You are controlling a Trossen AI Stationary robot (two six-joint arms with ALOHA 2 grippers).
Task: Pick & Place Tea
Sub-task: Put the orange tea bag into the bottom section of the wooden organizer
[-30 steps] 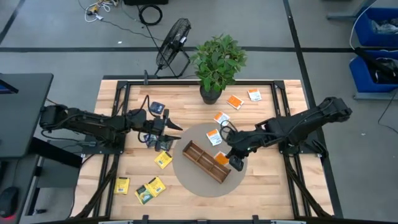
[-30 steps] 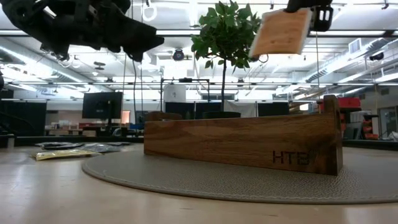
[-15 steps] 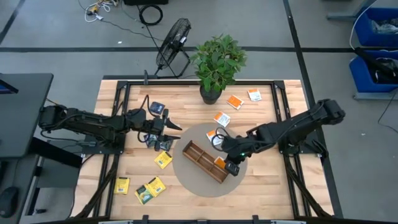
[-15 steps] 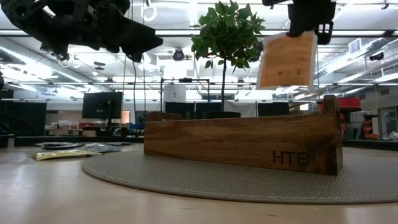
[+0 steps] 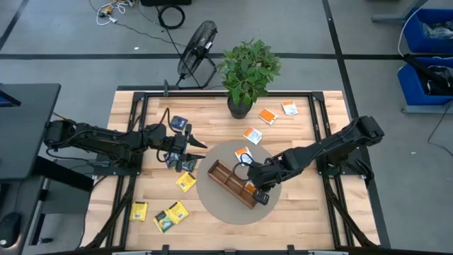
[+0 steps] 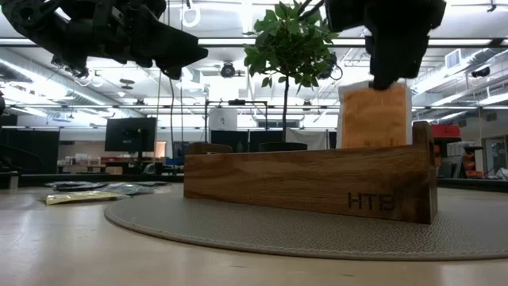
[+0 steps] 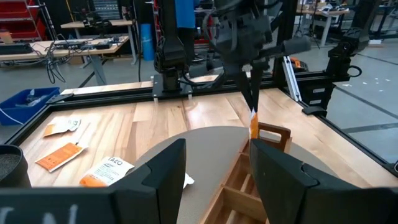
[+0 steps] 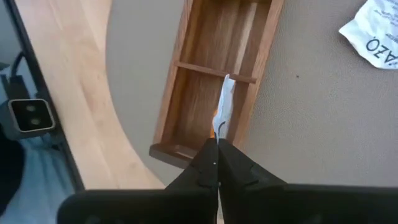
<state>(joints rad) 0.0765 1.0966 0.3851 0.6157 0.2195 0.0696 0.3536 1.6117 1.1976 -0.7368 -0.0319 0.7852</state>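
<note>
A long brown wooden tray (image 5: pixel 225 176) lies on a round grey mat (image 5: pixel 212 205) at mid-table. My right gripper (image 5: pixel 256 190) stands over the tray's near-right end, shut on an orange-and-white tea sachet (image 6: pixel 373 115). Its lower part dips behind the tray wall (image 6: pixel 302 183). My left gripper (image 5: pixel 195 145) hovers open and level left of the mat, with nothing between its fingers. Other orange tea sachets (image 5: pixel 267 115) lie flat at the far side, yellow ones (image 5: pixel 171 216) at the near left, and a dark navy one (image 5: pixel 178 122) sits by the left arm. My right gripper pinches the sachet's upper edge (image 8: pixel 217 132) between its two fingers, slanting steeply down from above. The sachet hangs upright below the fingers, edge-on over the tray's end compartment (image 8: pixel 193 118). Its lower edge is hidden behind the tray wall, so whether it touches the floor cannot be told.
A potted plant (image 5: pixel 244 78) stands at the table's far edge and a black fan (image 5: pixel 197 46) lies on the floor beyond it. One white-and-orange sachet (image 5: pixel 244 152) lies on the mat beside the tray. Black frame rails run along the table's sides.
My right gripper has come down and a little toward the table's left, staying shut. The sachet, which hung tilted well above the tray, now hangs upright with its lower part sunk below the tray's rim.
</note>
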